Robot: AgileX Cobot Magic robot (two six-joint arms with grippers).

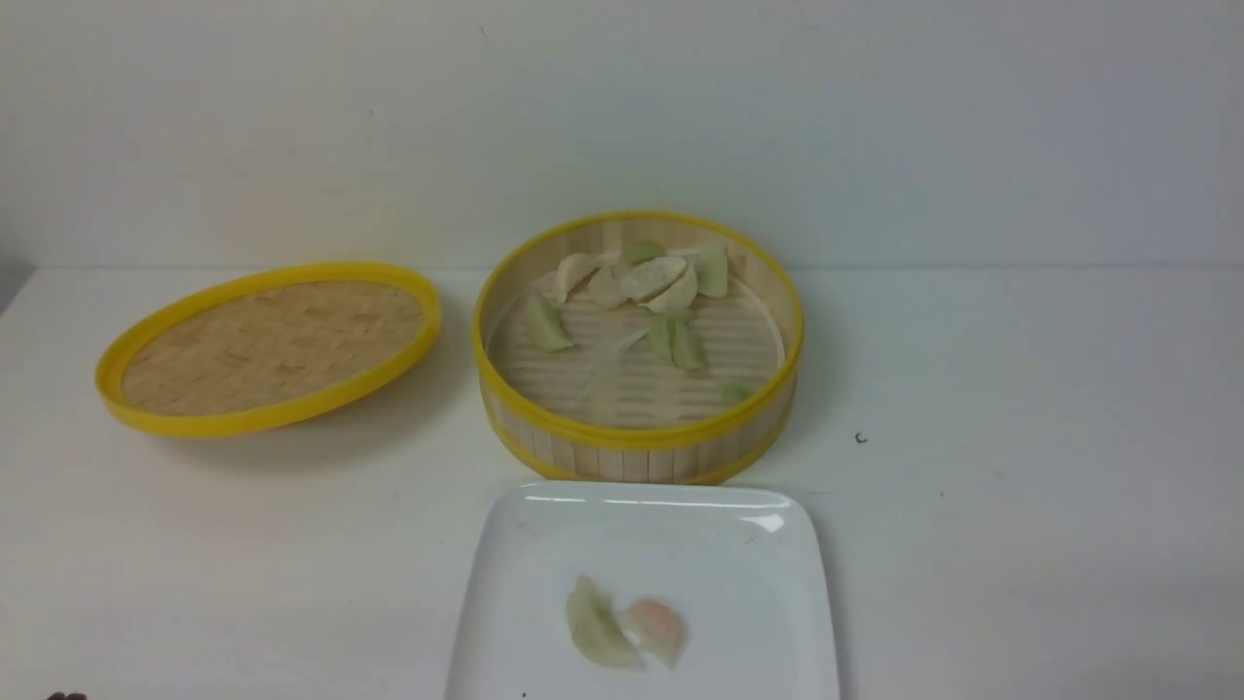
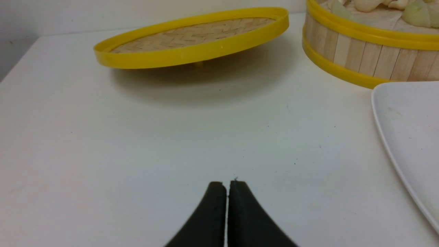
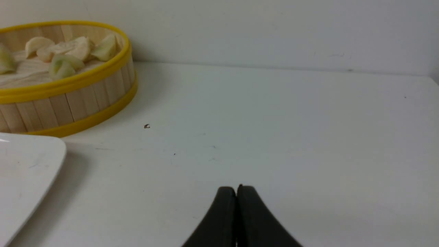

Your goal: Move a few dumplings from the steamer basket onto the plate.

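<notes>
Closed and holding nothing, the left gripper [image 2: 227,183] and the right gripper [image 3: 236,188] point out over the white table [image 1: 972,467], fingertips pressed together, likely parked to leave the serving area free. Between the arms, a square white plate [image 1: 739,603] sits just in front of the steamer basket [image 1: 637,465], presumably so each dumpling travels only a short way. Two pieces, a pale green dumpling [image 1: 598,627] and a pinkish dumpling [image 1: 656,627], lie side by side on it, near the middle. More dumplings rest inside the basket, many bunched toward its far side. At left, the woven lid [image 1: 272,345] leans tilted, apparently set aside to give access from above. Two on the plate may already count as a few.
</notes>
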